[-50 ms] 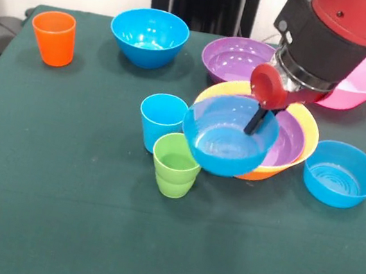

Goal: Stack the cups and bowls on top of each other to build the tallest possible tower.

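A: Front view first: where does the tower stand?
B: Barely begun. A purple bowl (293, 143) sits nested inside the orange-yellow bowl (307, 130) near the middle of the green table (51, 213). That pair is the only pile so far.
A: And the gripper (258, 121)?
B: It hangs over that pile with a black finger (256, 122) dipping inside a blue bowl (227, 144), which looks lifted and tilted toward the camera. I judge the claw is clamped on that bowl's rim, with the bowl at the front-left edge of the pile, not yet set down.
A: What is left?
B: Most of it. Another blue bowl (342, 175) sits just beside the pile, a third (148, 36) farther back, a second purple bowl (236, 60) and the pink bowl (361, 82) behind the arm. The light blue cup (159, 120) and green cup (175, 165) stand touching near the held bowl; the orange cup (53, 37) is well apart.
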